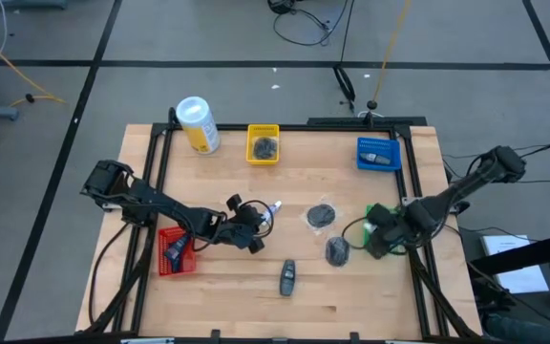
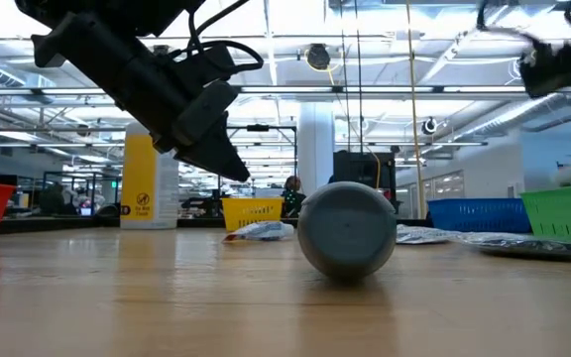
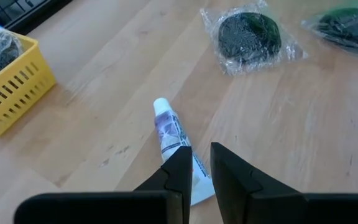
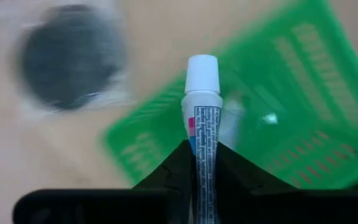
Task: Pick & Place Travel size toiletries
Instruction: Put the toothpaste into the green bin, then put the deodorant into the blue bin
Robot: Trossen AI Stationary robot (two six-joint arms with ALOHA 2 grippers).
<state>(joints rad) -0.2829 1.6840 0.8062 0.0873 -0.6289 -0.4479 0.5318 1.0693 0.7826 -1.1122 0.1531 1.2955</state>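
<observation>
My arms [image 1: 160,205] were dark, jointed, w/ black cables looped alongside; fingers [image 3: 232,171] were matte black, wedge-shaped, tapering to tips.

1. Light wooden tabletop [image 1: 256,191] with a black frame, sitting on grey floor [image 1: 208,86] marked with dark lines.
2. Black cables [image 1: 304,24] trail across the far floor.
3. Beyond it, an open hall with ceiling lights [image 2: 295,45] and a white column [image 2: 317,149].

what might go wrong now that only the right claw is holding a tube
The right claw pinches its tube only near the bottom end, so it might swing or slip over the green tray. The left claw hasn't gripped the other tube; lifting now would leave it on the table.
</observation>
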